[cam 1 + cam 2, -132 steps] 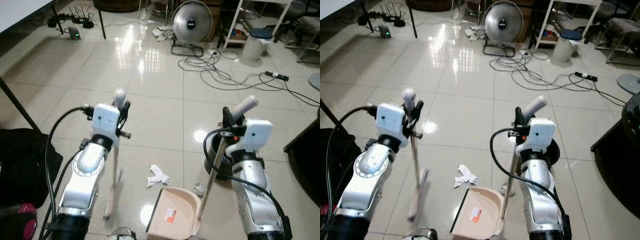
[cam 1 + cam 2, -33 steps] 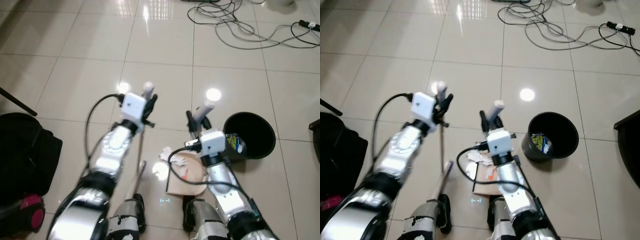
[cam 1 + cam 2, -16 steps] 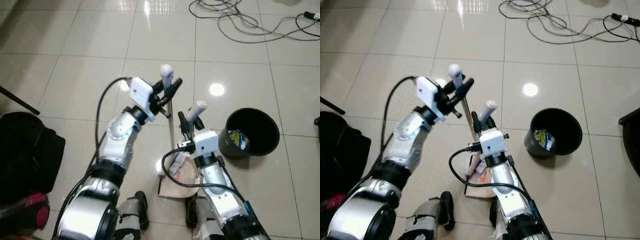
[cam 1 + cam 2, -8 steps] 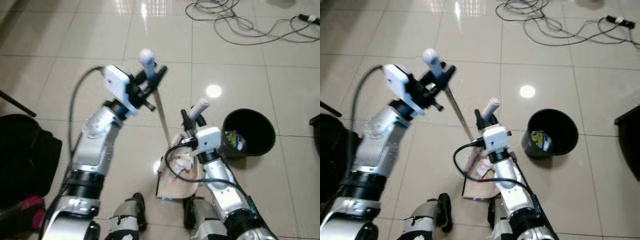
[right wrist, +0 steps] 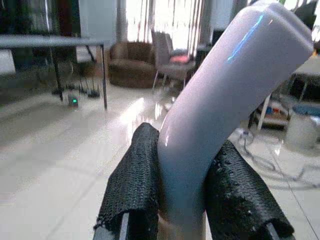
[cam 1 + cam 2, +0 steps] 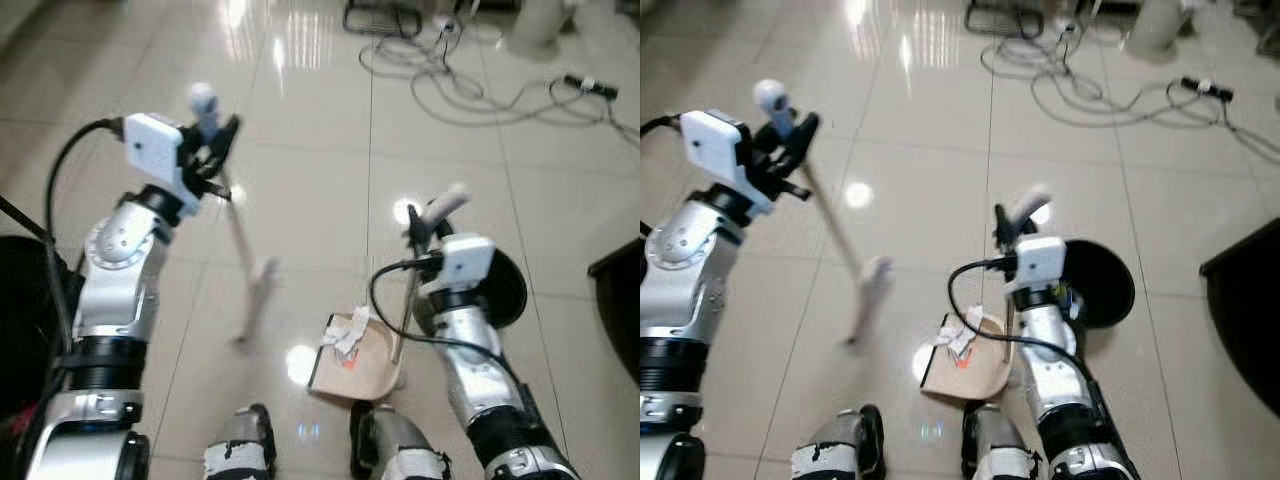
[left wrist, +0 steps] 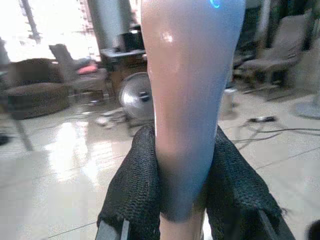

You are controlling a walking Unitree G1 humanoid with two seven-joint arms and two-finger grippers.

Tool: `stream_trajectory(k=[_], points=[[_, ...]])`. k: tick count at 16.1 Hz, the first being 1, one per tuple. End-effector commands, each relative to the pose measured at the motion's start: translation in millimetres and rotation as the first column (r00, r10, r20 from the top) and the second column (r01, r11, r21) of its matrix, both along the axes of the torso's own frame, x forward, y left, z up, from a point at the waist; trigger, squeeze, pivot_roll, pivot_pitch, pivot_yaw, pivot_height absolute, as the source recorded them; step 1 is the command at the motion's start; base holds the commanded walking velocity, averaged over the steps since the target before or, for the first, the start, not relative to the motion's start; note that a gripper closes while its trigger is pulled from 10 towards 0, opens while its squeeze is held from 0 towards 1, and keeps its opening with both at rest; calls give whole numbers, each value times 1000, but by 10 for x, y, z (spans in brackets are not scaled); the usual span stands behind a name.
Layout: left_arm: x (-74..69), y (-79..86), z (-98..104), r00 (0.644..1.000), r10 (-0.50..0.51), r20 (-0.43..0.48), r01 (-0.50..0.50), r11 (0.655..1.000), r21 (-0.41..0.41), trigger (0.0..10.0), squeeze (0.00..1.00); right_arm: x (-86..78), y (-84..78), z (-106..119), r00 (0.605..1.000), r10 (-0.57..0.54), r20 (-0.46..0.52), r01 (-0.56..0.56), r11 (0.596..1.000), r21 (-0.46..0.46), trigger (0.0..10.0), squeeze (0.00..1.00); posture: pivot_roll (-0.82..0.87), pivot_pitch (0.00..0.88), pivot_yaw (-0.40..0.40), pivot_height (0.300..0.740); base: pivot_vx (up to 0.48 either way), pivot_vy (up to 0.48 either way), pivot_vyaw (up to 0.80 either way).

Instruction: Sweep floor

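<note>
My left tool (image 6: pixel 212 140) is raised on my left side and closed on the grip of the broom (image 6: pixel 243 262). In the left wrist view both black fingers (image 7: pixel 135 190) press against the pale handle. The broom's shaft slants down and to my right from that grip, and its head, blurred, sits on the tile floor (image 6: pixel 320 200) a little to the left of the dustpan (image 6: pixel 356 360).

My right tool (image 6: pixel 425 222) is closed on the dustpan's upright handle (image 6: pixel 405 310); the right wrist view shows its fingers (image 5: pixel 137 185) clamped on either side of the curved white grip. The tan dustpan lies flat on the floor between my feet and the broom head, with crumpled white paper (image 6: pixel 345 335) at its open front edge and a small orange mark inside.

A black bin (image 6: pixel 505 290) stands on the floor just behind my right forearm, partly hidden by it. Farther off, cables (image 6: pixel 450 75) lie tangled across the tiles, and a dark bag (image 6: pixel 25 300) sits at my far left.
</note>
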State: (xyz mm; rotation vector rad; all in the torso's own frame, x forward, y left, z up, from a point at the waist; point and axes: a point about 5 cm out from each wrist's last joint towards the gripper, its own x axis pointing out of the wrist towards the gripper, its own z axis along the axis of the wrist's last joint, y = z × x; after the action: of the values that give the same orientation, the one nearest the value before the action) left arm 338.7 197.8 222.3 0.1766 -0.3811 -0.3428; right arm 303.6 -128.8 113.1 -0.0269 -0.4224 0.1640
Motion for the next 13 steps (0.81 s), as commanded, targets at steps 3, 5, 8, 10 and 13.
stream_trajectory(k=[3,5,8,10,13], points=[[-14,109,-73,998,64,1,-64,998,-6,10000,0,-30,-86,321,991,27,130,-37,997,73,10000,0,36,99,-28,740,0,0,0],[-40,106,-143,996,86,-12,-86,996,-22,10000,0,-73,-149,486,984,26,177,-43,995,93,10000,0,23,82,-27,740,0,0,0],[-59,124,-182,992,121,-35,-122,992,-38,10000,0,-119,-214,677,978,21,209,-48,991,124,10000,0,20,79,-23,740,0,0,0],[-89,234,-263,980,179,-86,-183,982,-42,10000,0,-159,-251,908,975,50,215,-83,985,151,10000,0,6,74,-13,740,0,0,0],[-245,203,-424,981,121,-153,-139,984,-113,10000,0,-272,-379,1284,974,66,217,-129,949,289,10000,0,-6,71,11,740,0,0,0]])
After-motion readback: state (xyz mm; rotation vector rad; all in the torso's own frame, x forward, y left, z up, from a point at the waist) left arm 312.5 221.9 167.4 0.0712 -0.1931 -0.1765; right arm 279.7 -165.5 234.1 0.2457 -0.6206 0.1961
